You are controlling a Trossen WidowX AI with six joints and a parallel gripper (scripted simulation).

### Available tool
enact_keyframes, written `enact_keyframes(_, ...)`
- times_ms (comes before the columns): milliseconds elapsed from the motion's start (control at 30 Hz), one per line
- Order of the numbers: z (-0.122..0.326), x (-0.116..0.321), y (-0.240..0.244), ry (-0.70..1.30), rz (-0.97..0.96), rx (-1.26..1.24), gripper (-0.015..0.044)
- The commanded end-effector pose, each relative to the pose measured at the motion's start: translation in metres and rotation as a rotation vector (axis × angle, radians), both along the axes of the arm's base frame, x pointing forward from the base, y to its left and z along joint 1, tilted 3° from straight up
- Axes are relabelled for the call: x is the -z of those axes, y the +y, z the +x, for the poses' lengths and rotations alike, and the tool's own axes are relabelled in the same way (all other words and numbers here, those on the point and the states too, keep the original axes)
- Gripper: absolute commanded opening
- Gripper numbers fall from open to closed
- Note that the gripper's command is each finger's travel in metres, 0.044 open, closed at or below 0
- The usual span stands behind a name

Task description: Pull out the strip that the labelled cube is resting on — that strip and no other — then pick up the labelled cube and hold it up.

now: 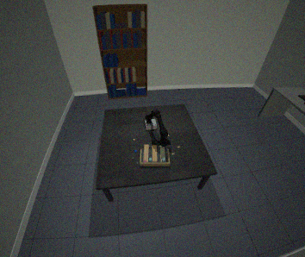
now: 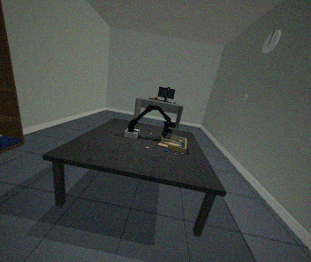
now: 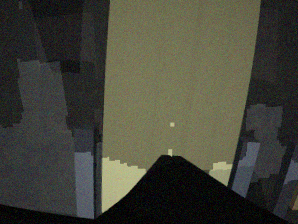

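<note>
The wooden tray (image 1: 155, 164) (image 2: 186, 144) holds several side-by-side strips, among them a pale strip (image 1: 146, 152) at its right. Small cubes sit near the strips' front ends, including a teal-looking cube (image 1: 150, 159) and another cube (image 1: 164, 159) to its right. Labels are too small to read. My gripper (image 1: 162, 142) (image 2: 164, 135) (image 3: 169, 165) is shut and empty, by the strips' rear ends. In the wrist view, its dark fingertips are over a wide plain yellowish strip (image 3: 175, 75), partly in shadow; contact cannot be told. No cube shows there.
Thin blue-grey dividers (image 3: 84, 182) (image 3: 246, 170) stand on both sides of the plain strip. A small blue piece (image 1: 135, 151) (image 2: 166, 150) and a few pale bits (image 1: 133, 140) (image 1: 178, 147) lie around the tray. The white arm base (image 1: 151, 125) (image 2: 132, 134) is behind the tray.
</note>
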State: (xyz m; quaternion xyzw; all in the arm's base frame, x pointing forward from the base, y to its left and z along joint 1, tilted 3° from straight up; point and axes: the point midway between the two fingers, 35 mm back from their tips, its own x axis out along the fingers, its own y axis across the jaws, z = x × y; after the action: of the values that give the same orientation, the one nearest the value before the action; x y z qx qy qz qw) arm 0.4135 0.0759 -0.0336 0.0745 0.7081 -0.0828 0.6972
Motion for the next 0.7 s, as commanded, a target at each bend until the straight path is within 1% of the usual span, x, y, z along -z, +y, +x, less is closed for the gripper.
enact_keyframes(0,0.0002,0.0011,0.0002,-0.001,0.002,-0.003,0.0)
enact_keyframes(667,0.0001,0.0031,0.0002,-0.001,0.002,-0.003,0.0)
